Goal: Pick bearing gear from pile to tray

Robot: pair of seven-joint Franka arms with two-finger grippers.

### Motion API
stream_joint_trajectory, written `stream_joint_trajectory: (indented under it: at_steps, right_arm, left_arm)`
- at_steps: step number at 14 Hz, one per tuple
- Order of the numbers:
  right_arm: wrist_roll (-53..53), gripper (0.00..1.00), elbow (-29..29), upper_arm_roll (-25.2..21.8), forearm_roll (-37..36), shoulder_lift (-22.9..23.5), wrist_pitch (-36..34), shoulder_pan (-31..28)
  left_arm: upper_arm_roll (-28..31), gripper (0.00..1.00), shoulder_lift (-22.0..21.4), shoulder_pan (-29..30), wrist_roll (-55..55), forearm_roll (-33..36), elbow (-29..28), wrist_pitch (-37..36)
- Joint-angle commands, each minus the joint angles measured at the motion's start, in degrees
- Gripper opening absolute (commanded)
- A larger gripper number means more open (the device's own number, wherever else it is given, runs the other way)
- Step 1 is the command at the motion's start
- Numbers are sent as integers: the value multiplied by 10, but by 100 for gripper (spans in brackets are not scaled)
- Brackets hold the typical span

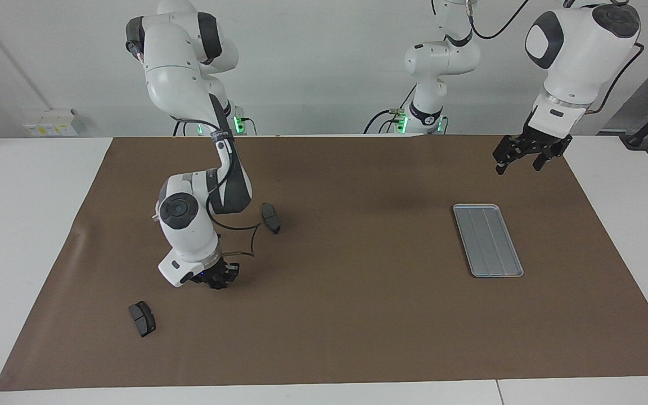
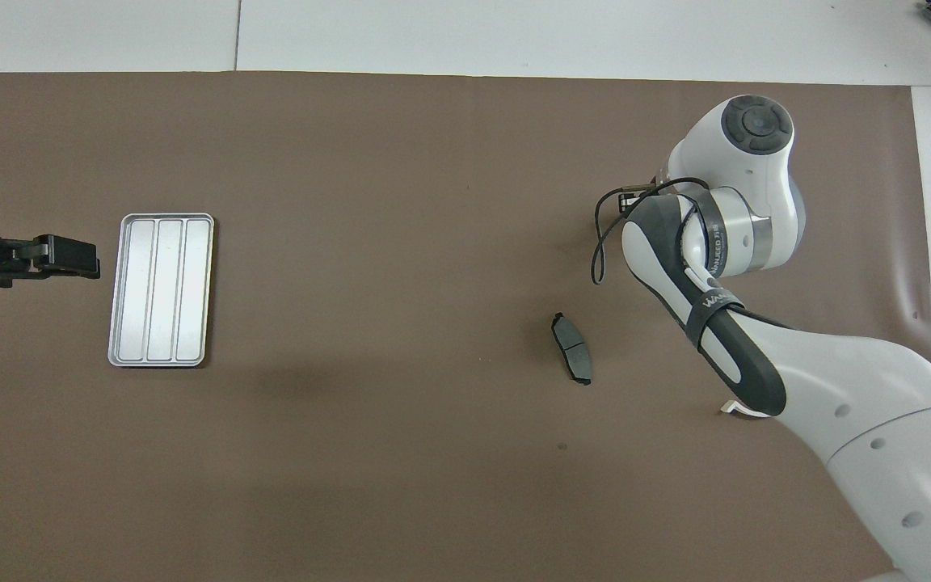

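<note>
Silver tray point(image 1: 487, 240) — ridged, lies flat on the brown mat point(image 1: 358, 315).

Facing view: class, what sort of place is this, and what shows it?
Probably a robotics lab. Two white arms stand at a table with a brown mat, the left gripper and right gripper over it, beside a metal tray.

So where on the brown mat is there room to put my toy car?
Between the tray and the pad-shaped block the brown mat lies bare. It is crowded by the right end effector, low over the mat beside the blocks.
</note>
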Motion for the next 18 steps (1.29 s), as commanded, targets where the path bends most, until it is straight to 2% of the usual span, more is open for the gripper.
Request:
stream_joint_trajectory:
  at_steps: [1,5,8,10,12,15,18]
  right_arm:
    - [-4,0,-24,0,5,-10,4,-5]
    - [4,0,-13,3,6,-18,-9,-4]
    - [94,0,-6,31,5,-53,-20,-4]
    - [177,0,0,68,-2,-70,-34,-4]
    - [257,0,24,118,-6,-67,-42,-3]
    - [383,0,28,185,-28,-63,-31,6]
    - [545,0,27,267,-139,-24,6,18]
  left_arm:
    - [2,100,-8,-2,-7,9,-9,-1]
    - [2,100,-8,-2,-7,9,-9,-1]
    - [2,100,-8,-2,-7,9,-9,-1]
    - [2,100,-8,-2,-7,9,-9,-1]
    - [2,100,-8,-2,-7,9,-9,-1]
    - [2,100,-8,-2,-7,9,-9,-1]
    - [2,100,-8,-2,-7,9,-9,-1]
